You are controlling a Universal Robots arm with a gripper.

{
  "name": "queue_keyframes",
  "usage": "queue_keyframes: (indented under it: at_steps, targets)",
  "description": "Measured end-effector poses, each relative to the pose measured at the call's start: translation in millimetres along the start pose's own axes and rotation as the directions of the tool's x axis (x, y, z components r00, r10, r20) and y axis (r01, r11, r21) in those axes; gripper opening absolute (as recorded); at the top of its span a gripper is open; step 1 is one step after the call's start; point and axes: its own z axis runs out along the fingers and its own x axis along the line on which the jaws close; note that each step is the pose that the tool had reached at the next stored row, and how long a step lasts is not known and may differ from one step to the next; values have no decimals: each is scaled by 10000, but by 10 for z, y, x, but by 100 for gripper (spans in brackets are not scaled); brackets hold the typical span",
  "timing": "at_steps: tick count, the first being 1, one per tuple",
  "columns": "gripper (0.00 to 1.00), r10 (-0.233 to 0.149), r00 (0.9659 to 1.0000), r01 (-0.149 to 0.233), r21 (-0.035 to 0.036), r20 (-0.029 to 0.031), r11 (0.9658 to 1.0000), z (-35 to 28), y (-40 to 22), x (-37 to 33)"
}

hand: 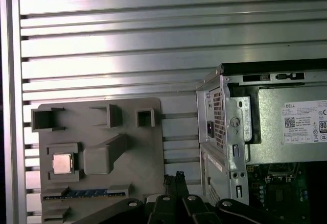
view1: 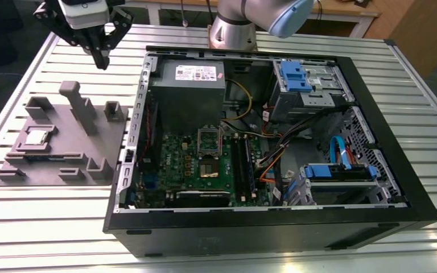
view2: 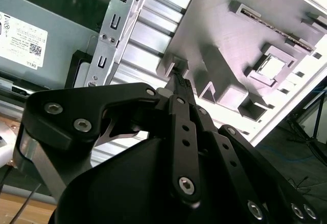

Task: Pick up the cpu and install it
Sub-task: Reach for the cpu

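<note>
case (view1: 279, 227) wall, black, nearest in the exterior view; side open, lying flat on slatted metal table (view1: 52, 227). inside it, green motherboard (view1: 196, 165), then grey power supply (view1: 192, 96) with white label toward the far end. on the exterior view's left of the case, just beside it, grey moulded plate (view1: 112, 145) with upright blocks. cpu (view1: 36, 137) sits flat in a square recess on that plate, silver top up; also seen in both wrist views (hand: 62, 164) (view2: 269, 67). farther back, gripper (view1: 100, 61) hangs in the air above the table, near the plate's far edge, well apart from the cpu. fingers (view2: 180, 89) seem pressed together, nothing between them. arm base (view1: 232, 31) stands beyond the case.
</note>
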Motion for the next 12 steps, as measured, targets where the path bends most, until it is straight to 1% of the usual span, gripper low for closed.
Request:
queue_keyframes:
  at_steps: [12]
  targets:
    - [10,2,10000,-2,2,-30,10000,10,-2,24]
